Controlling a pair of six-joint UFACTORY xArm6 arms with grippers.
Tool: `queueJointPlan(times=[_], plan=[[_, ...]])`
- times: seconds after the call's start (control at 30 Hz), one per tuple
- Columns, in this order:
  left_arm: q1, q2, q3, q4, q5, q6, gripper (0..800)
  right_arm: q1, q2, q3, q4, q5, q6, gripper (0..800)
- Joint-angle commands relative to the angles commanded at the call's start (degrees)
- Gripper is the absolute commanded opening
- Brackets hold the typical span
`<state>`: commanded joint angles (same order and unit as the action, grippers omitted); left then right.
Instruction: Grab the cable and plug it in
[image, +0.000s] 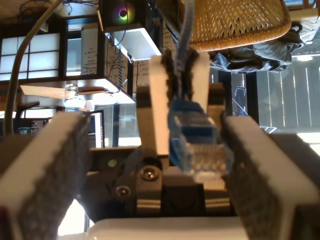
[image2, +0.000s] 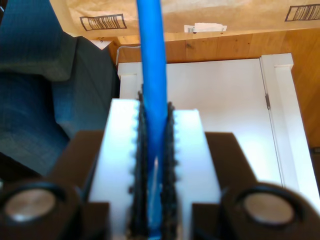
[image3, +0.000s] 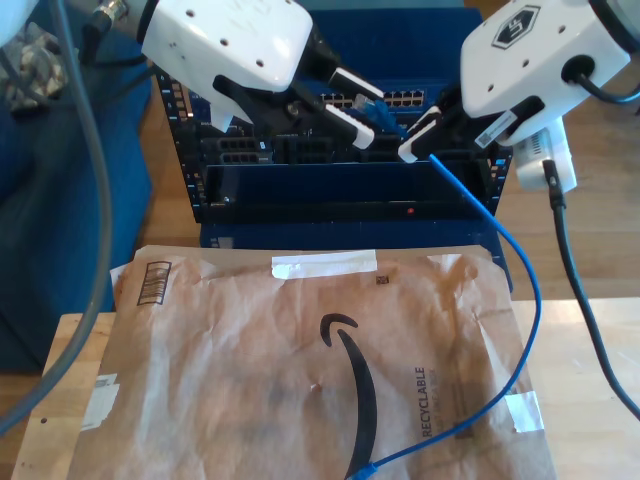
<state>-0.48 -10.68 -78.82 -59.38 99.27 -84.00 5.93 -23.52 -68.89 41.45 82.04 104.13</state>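
Nearest you in the exterior view, the blue cable (image3: 520, 330) trails across the brown paper mailer (image3: 300, 370) on the wooden table (image3: 600, 400). It climbs to my second gripper (image3: 420, 140) at that view's right, whose white pads (image2: 120, 165) are pressed together, pinching the cable (image2: 152, 75). Beyond, my first gripper (image3: 350, 108) stands spread, with the cable's clear plug (image: 197, 142) between its fingers (image: 45, 170), though you cannot tell whether it touches them. Farthest back sits the dark rack of network ports (image3: 400, 98).
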Motion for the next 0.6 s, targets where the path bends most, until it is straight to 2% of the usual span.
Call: queueJointPlan(times=[0.13,0.6], plan=[[0.35,-0.09,0.00,0.00,0.00,0.00,274,-0.62,0.00,0.00,0.09,0.09,0.00,9],[1.23,0.00,0.09,-0.26,-0.09,0.09,260,-0.62,0.00,0.09,0.35,0.09,0.00,9]])
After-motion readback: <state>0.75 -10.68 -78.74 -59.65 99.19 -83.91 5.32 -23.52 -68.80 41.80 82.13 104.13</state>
